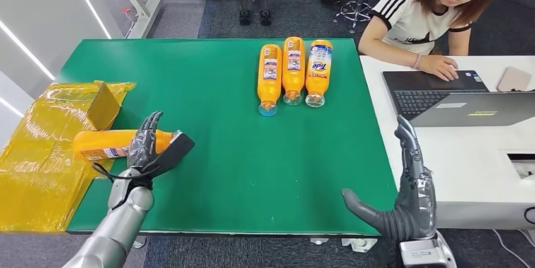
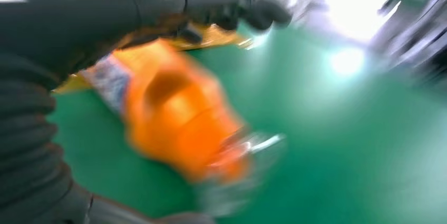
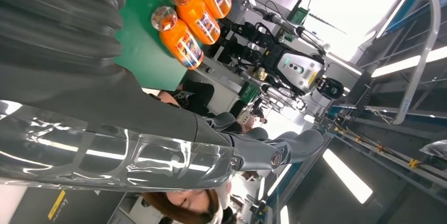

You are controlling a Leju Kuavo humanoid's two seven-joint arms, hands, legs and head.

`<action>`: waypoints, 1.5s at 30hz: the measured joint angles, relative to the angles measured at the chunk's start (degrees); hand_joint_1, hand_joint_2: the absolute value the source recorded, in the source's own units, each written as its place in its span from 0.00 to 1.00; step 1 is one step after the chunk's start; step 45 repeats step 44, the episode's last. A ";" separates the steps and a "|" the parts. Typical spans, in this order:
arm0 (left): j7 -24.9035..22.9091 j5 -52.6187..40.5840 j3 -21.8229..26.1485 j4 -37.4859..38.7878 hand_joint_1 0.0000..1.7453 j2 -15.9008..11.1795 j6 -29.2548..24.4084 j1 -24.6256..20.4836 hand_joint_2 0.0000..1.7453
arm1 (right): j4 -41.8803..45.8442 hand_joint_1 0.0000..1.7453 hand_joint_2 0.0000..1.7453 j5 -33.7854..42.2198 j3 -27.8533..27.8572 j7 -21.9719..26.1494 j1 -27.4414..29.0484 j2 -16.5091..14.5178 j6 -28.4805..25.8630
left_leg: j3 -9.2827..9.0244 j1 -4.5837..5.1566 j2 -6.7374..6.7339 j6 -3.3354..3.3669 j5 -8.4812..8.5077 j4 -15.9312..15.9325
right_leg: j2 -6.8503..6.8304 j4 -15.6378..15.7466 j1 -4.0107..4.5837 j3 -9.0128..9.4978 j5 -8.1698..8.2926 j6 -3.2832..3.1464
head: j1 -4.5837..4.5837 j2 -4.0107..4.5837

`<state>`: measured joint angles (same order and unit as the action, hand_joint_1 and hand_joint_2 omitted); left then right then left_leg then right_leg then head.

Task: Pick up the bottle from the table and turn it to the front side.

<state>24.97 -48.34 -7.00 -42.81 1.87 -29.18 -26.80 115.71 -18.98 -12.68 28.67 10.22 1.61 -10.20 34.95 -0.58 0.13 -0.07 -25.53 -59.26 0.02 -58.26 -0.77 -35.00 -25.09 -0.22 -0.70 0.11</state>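
My left hand [image 1: 146,148] is open above the orange bottle [image 1: 104,144] lying at the table's [image 1: 208,79] near-left edge; I haven't gripped it. Looks rigid, smooth plastic, probably slippery and fairly weighty if full, so I'd grab mid-body on the label. Count: one bottle here, three more [image 1: 293,71] in a far row; right hand [image 1: 404,195] spread, holding nothing.

Bottle [image 1: 104,144] by the left hand [image 1: 150,148]: glossy orange plastic w/ a paper-looking label. Table [image 1: 208,85] has a matt green top, smooth; yellow bag [image 1: 38,154] is shiny crinkled plastic film. Right hand [image 1: 404,202] looks matt dark grey w/ clear glossy wrap on the forearm.
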 joint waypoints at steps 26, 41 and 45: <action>1.48 41.88 -18.67 -38.81 0.00 7.40 14.77 11.36 1.00 | -4.87 0.00 1.00 7.64 -0.58 1.30 1.87 -3.55 -4.45 | 0.07 0.00 0.06 0.04 -0.11 0.00 | -0.07 0.01 0.00 -0.04 -0.09 0.07 | 0.01 0.00; 0.18 43.22 -20.59 -41.25 0.00 8.61 18.17 16.62 1.00 | -2.50 0.00 1.00 8.73 3.99 -2.93 8.38 -10.92 -3.59 | 0.06 -0.01 0.06 0.05 -0.12 0.01 | -0.07 0.01 0.00 -0.06 -0.11 0.05 | 0.01 0.00; 0.17 43.21 -20.59 -41.25 0.00 9.14 18.55 16.37 1.00 | -1.60 0.00 1.00 7.57 5.62 -3.40 8.95 -12.85 -2.50 | 0.06 0.00 0.06 0.05 -0.12 0.01 | -0.07 0.01 0.00 -0.06 -0.11 0.05 | 0.01 0.00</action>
